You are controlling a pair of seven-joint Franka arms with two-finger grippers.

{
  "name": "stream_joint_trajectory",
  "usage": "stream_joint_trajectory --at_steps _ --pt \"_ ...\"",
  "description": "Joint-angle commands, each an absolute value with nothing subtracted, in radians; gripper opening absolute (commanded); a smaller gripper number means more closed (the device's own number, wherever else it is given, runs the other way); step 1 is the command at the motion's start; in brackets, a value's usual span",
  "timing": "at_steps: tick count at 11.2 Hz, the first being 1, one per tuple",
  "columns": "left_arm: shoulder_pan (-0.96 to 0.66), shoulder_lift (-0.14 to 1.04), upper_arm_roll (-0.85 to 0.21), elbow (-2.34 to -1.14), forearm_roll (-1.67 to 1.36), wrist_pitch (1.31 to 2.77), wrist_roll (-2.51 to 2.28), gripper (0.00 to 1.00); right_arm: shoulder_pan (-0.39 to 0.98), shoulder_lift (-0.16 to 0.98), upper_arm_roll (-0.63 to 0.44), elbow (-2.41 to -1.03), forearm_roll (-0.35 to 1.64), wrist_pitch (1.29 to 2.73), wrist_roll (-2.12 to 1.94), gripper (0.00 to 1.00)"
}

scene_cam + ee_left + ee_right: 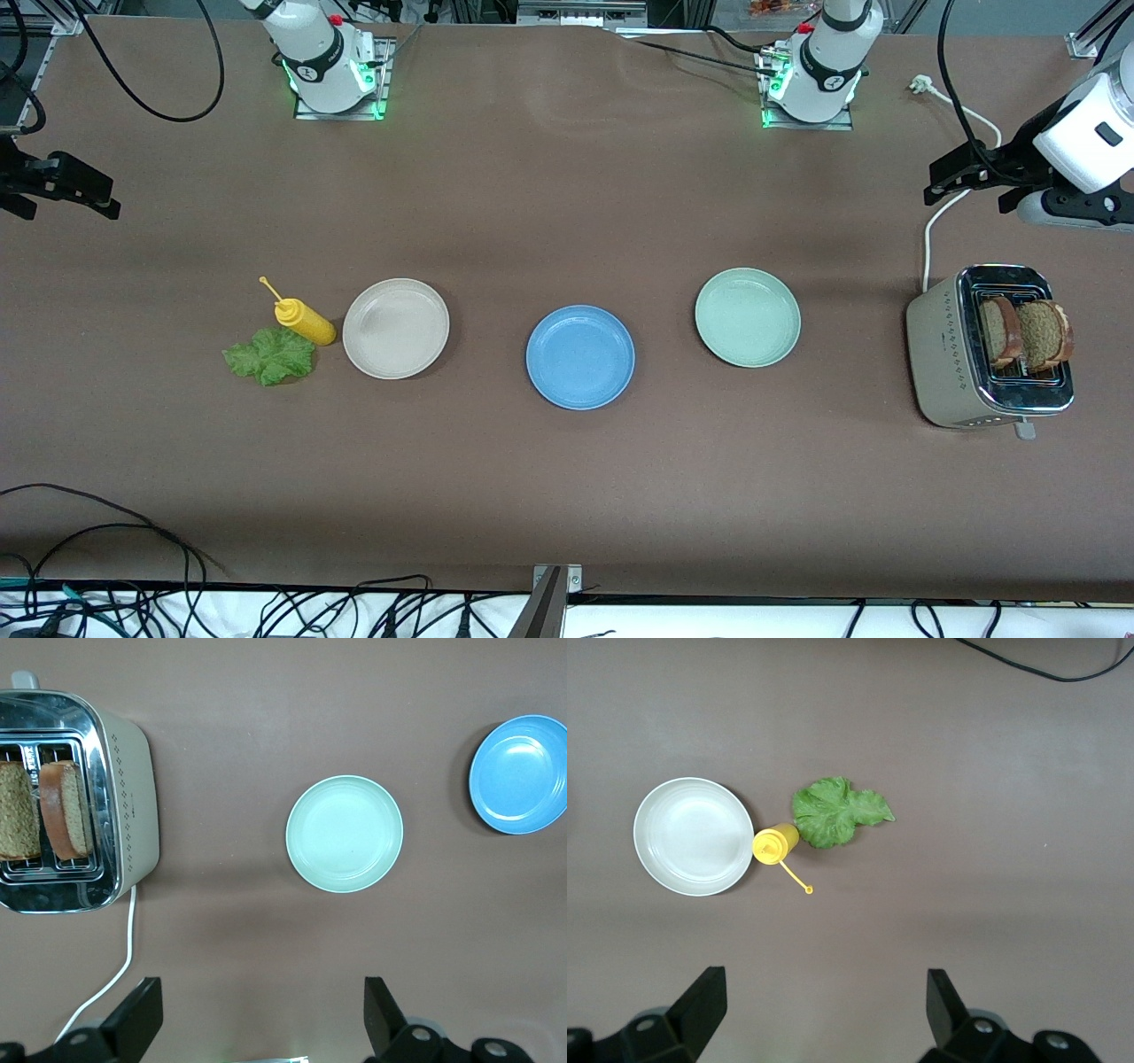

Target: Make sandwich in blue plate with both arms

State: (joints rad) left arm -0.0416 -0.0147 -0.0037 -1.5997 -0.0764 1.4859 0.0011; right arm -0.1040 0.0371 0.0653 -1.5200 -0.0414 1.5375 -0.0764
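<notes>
The empty blue plate [580,357] [520,773] lies mid-table. Two brown bread slices [1001,332] [1045,335] [66,811] stand upright in the slots of a beige toaster [939,354] [128,797] at the left arm's end. A ruffled green lettuce leaf [270,355] [837,812] lies flat on the table at the right arm's end. My left gripper [967,190] [263,1010] hangs open and empty over bare table beside the toaster. Over bare table at the right arm's end, my right gripper [62,199] [824,1005] is open and holds nothing.
A beige plate [396,328] [694,836] and a pale green plate [748,317] [345,834] flank the blue plate; both are empty. A yellow squeeze bottle [304,321] [775,843] lies between lettuce and beige plate. The toaster's white cord [928,239] [124,948] runs toward the left arm's base.
</notes>
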Motion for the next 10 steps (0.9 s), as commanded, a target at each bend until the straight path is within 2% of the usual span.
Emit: stream_joint_trajectory --at_steps 1,10 --pt "-0.052 -0.018 0.006 -1.589 -0.083 1.468 0.017 1.00 -0.101 0.026 0.061 -1.502 -0.041 1.522 -0.069 1.00" --pt "-0.052 -0.011 0.008 -1.588 -0.040 1.474 0.046 1.00 -0.101 0.031 0.063 -1.500 -0.045 1.523 -0.071 1.00"
